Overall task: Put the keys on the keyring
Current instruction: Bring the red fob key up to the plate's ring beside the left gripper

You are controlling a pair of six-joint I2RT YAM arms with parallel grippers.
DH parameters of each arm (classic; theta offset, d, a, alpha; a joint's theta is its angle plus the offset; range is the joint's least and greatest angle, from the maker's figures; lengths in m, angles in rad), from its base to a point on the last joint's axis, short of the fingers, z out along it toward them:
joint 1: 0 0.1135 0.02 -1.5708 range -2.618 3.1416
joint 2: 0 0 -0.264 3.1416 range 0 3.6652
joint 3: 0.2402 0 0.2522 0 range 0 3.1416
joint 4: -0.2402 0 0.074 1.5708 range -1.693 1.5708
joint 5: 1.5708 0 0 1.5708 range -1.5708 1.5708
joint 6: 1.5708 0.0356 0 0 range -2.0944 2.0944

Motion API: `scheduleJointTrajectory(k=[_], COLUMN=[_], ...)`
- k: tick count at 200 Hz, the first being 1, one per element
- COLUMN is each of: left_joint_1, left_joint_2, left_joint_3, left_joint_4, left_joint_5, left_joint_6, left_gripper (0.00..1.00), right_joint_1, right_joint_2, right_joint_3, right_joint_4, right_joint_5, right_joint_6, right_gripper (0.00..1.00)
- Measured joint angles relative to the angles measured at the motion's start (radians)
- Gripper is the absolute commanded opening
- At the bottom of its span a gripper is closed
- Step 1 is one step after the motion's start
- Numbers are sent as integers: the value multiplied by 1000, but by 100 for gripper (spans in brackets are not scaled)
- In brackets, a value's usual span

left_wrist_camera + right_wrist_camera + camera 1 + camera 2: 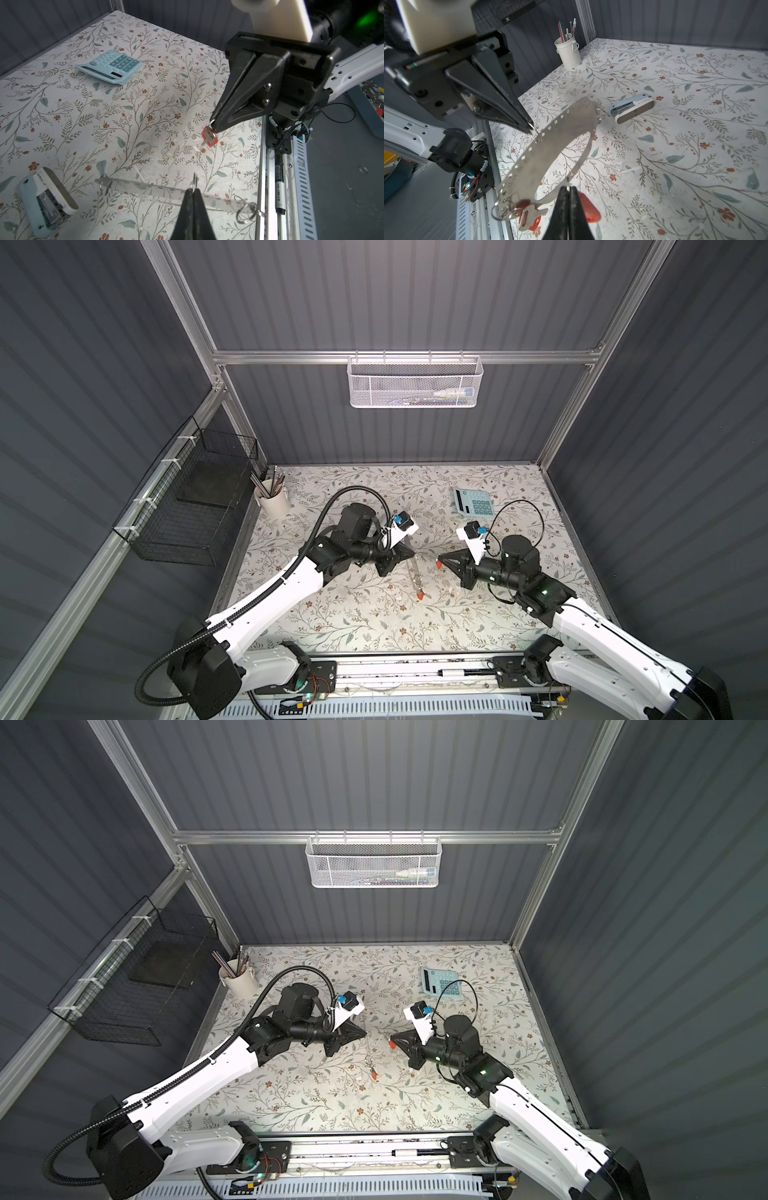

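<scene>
While my left pincer (pixel 530 127) is pinched shut on a tiny ring (pixel 534 136) at the rim of the keyring (pixel 550 145), which dangles over the tabletop (pixel 332 614) with its long axis far-to-near and the hung key (pixel 527 216) at its near end, my right pincer (pixel 213 126), clamped on the loose key (pixel 209 138), sits just to its right, so it's the closer one.

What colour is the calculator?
The calculator is pale blue with teal keys, clearest in the left wrist view.
</scene>
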Motion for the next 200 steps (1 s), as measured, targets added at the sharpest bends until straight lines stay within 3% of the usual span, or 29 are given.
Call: scheduleJointTrajectory(k=[99, 200], left_joint_1=[-44, -62], left_joint_2=[48, 48], left_joint_3=[17, 18], left_joint_4=[53, 78], left_joint_5=[-13, -13], left_joint_6=[-61, -73], left_gripper=[0, 0], right_joint_1=[45, 46], right_joint_2=[37, 87], right_joint_3=[16, 46], right_joint_4=[24, 38], right_joint_5=[-71, -48], right_joint_6=[55, 114], right_gripper=[0, 0])
